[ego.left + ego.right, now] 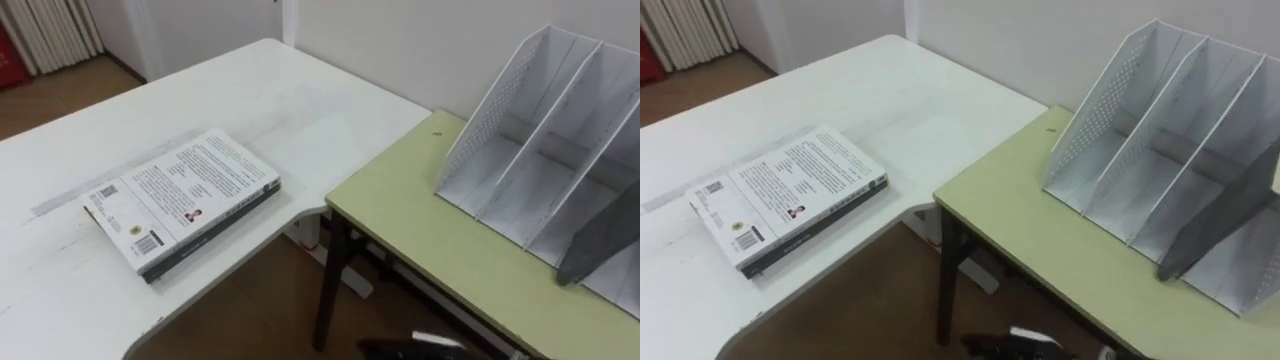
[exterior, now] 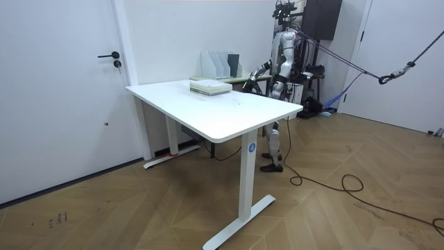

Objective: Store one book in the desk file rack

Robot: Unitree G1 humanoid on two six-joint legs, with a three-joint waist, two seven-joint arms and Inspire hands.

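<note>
The white paperback book (image 1: 182, 197) lies flat on the white bench (image 1: 280, 100); the grey slotted file rack (image 1: 545, 150) on the green bench (image 1: 440, 250) holds a dark grey flat item. Robot hand state: the one near the green bench open; the other, cannot tell. Next, grasp the book.

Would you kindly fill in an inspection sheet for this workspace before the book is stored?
Surface: white desk beside a green table, a gap between them.
Job's things: books stacked flat near the desk's edge; file rack upright on the green table, one slot holding a dark grey flat item.
Clutter: nothing seen.
Hands: robot stands by the desk's far side; the hand near the desk open, the other can't be made out.
Cables: a cable on the floor.
Surroundings: door, wooden floor.
</note>
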